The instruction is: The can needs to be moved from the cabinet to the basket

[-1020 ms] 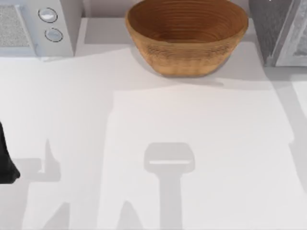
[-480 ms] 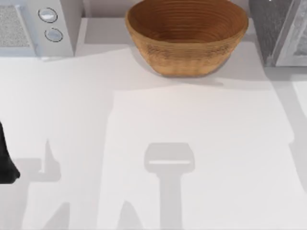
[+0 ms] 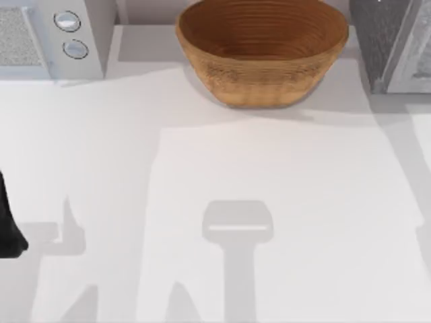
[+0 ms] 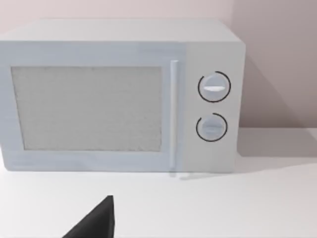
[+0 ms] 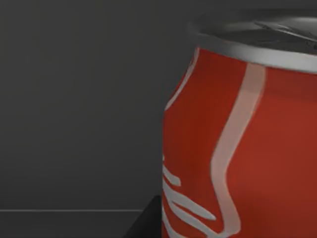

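White table [image 3: 283, 202] lies wide and bare in front of the basket [image 3: 262, 50] at its far edge, my left arm [image 3: 8, 222] sits parked at the left edge, and I see the can [image 5: 242, 144] standing upright against dark cabinet walls [image 5: 79, 99].

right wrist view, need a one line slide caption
Close-up from the right wrist: the upright red can with its silver top, standing against a dark grey interior.

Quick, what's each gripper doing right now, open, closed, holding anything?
Left gripper: parked at the table's left edge, cannot be told.
Right gripper: close up against the can inside the dark cabinet; cannot be told.
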